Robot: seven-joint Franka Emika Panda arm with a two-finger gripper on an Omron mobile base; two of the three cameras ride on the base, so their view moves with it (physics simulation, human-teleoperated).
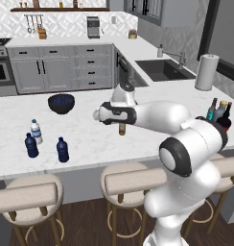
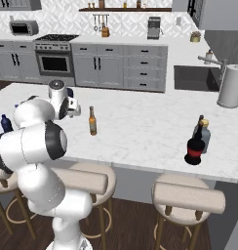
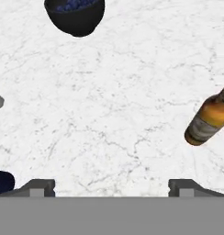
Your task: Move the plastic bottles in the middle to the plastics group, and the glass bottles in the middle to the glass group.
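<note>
Dark bowl (image 3: pixel 75 16) ahead, amber bottle (image 3: pixel 209 117) beside open claw (image 3: pixel 112 187)

A home kitchen: oven (image 2: pixel 54 63), sink (image 1: pixel 162 70), grey cabinets (image 1: pixel 61 67), marble island counter (image 2: pixel 140 132) with stools (image 2: pixel 188 197).

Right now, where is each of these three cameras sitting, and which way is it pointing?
Left base view: behind the arm on its left, looking forward over the counter.
Right base view: behind the arm on its right, facing the same counter; the arm rises at lower left.
Hand view: on the hand, looking down at the counter past the open tool.
All three share the amber bottle; left base and hand views share the dark bowl.
</note>
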